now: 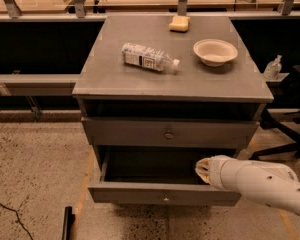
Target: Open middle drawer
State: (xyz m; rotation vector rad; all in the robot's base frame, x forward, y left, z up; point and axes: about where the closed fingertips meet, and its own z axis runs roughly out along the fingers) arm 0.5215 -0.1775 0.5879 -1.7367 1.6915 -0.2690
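The middle drawer [140, 193] of the grey cabinet stands pulled out, its flat front and small round knob [166, 199] facing me and its dark inside showing. My gripper [202, 169] is at the right side of that open drawer, just behind and above the front panel. The white arm [260, 184] comes in from the lower right. Above it, the drawer front with the bigger knob [168, 133] is closed.
On the cabinet top [105, 79] lie a plastic bottle [149, 58] on its side, a white bowl [215, 51] and a yellow sponge [179, 24]. A railing and benches run behind. A black chair base [285, 129] stands at the right. Speckled floor spreads to the left.
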